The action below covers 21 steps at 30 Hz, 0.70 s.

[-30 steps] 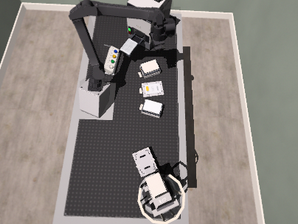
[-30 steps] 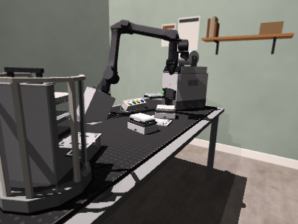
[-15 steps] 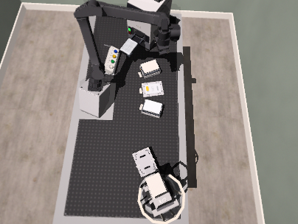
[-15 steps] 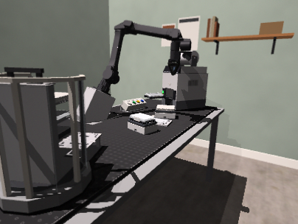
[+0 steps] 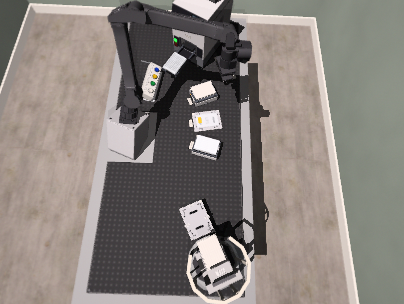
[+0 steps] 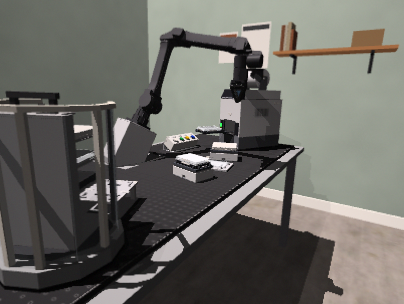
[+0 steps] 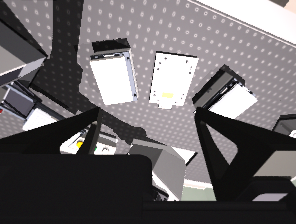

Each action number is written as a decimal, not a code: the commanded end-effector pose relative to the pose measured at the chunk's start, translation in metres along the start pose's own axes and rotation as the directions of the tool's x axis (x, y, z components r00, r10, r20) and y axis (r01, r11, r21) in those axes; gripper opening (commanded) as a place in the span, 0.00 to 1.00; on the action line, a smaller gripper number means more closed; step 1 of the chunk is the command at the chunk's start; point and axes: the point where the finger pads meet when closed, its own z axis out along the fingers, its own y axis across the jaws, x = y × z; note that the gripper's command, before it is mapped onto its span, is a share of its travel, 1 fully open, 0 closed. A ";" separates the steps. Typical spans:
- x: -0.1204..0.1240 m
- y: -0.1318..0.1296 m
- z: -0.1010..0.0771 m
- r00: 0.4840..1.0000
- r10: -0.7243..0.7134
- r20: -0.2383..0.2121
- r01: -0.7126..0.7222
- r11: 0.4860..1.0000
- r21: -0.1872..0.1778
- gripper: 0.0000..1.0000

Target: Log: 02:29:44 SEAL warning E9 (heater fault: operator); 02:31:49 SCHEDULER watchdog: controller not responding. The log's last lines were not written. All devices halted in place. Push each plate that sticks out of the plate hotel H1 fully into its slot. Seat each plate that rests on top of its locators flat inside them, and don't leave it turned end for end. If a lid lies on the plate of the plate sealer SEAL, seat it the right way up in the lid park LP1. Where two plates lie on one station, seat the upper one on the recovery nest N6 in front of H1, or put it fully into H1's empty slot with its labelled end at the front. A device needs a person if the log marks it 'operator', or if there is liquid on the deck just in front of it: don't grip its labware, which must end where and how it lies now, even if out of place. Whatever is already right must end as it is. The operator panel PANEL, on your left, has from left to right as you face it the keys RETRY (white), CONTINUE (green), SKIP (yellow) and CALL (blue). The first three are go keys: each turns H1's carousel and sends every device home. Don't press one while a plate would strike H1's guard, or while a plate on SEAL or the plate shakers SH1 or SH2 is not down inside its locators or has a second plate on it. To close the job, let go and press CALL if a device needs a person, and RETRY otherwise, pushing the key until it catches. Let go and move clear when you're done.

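Observation:
My gripper (image 5: 229, 70) is open and empty. It hangs high above the deck by the front right of the sealer SEAL, and also shows in the side view (image 6: 236, 92). On the sealer's tray lies a grey ribbed plate or lid (image 5: 175, 63). Below me three stations stand in a row: a white plate (image 5: 204, 92), a flat white piece with a yellow patch (image 5: 207, 120), and another white plate (image 5: 206, 146). The wrist view shows them between my open fingers: a plate (image 7: 114, 75), the yellow-marked piece (image 7: 172, 80) and a plate (image 7: 230, 97).
The panel PANEL (image 5: 152, 80) with blue, yellow and green keys in view sits left of the sealer, beside the arm's base (image 5: 127, 132). The nest N6 (image 5: 197, 217) and the hotel H1 (image 5: 218, 267) with its ring guard stand at the deck's near end.

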 end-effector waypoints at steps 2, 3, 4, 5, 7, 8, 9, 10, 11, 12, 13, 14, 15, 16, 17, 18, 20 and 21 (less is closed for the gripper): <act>-0.016 -0.017 -0.016 0.993 0.117 0.032 -0.118 0.993 0.008 1.00; -0.016 -0.021 -0.016 0.988 0.150 0.032 -0.151 0.989 0.008 1.00; -0.016 -0.024 -0.016 0.982 0.184 0.032 -0.184 0.983 0.007 1.00; -0.016 -0.028 -0.016 0.976 0.216 0.032 -0.216 0.976 0.007 1.00; -0.015 -0.035 -0.016 0.959 0.281 0.033 -0.281 0.960 0.005 1.00; -0.015 -0.038 -0.016 0.949 0.313 0.033 -0.313 0.950 0.005 1.00; -0.015 -0.042 -0.016 0.938 0.344 0.033 -0.344 0.939 0.004 1.00; -0.015 -0.045 -0.016 0.926 0.375 0.033 -0.375 0.927 0.003 1.00; -0.015 -0.049 -0.016 0.918 0.395 0.033 -0.395 0.919 0.002 1.00; -0.015 -0.052 -0.016 0.918 0.395 0.033 -0.395 0.919 0.002 1.00; -0.015 -0.055 -0.016 0.918 0.395 0.032 -0.396 0.918 0.002 1.00; -0.015 -0.055 -0.016 0.918 0.395 0.032 -0.396 0.918 0.002 1.00; -0.015 -0.055 -0.016 0.918 0.395 0.032 -0.396 0.918 0.002 1.00; -0.015 -0.059 -0.016 0.918 0.395 0.033 -0.395 0.919 0.002 1.00; -0.014 -0.062 -0.016 0.918 0.395 0.032 -0.396 0.918 0.001 1.00; -0.015 -0.066 -0.016 0.918 0.395 0.033 -0.395 0.919 0.002 1.00; -0.014 -0.073 -0.016 0.927 0.375 0.034 -0.375 0.927 0.003 1.00; -0.014 -0.076 -0.016 0.926 0.375 0.032 -0.375 0.927 0.003 1.00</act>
